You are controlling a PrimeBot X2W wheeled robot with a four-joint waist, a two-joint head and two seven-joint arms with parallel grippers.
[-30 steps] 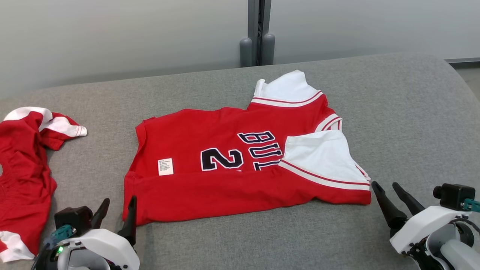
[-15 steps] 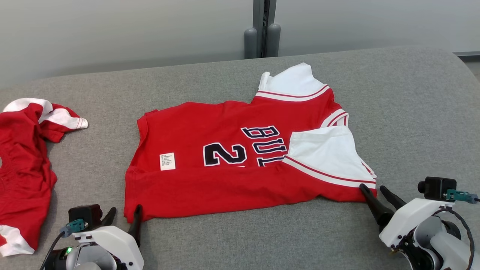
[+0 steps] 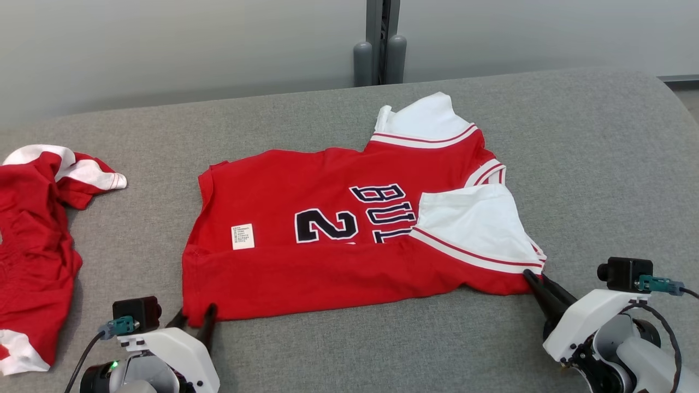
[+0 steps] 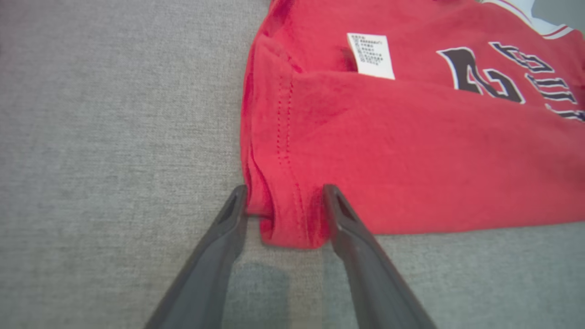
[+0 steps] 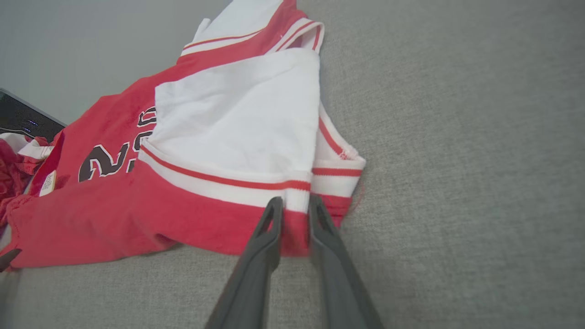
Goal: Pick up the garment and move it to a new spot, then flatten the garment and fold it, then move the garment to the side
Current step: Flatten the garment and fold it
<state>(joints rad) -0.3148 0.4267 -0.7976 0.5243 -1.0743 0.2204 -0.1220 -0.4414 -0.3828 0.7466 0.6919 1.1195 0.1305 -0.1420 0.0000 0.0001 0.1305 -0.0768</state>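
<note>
A red jersey [image 3: 327,262] with dark lettering and white sleeves was seen laid out across the middle of a grey upholstered surface [image 3: 573,164], its near long edge folded up over the body and one white sleeve [image 3: 475,224] turned in over the print. A small white label [image 3: 242,236] was shown just above the fold. The left gripper [image 3: 194,315] was pictured at the jersey's near left corner, its fingers spread wide with the bunched corner cloth caught between them. The right gripper [image 3: 536,277] was pictured at the near right corner, its fingers drawn close together and pinching the striped hem below the sleeve; how firmly the cloth was clamped could not be told. A second red and white garment [image 3: 33,245] was seen crumpled at the far left, well apart from the jersey.
</note>
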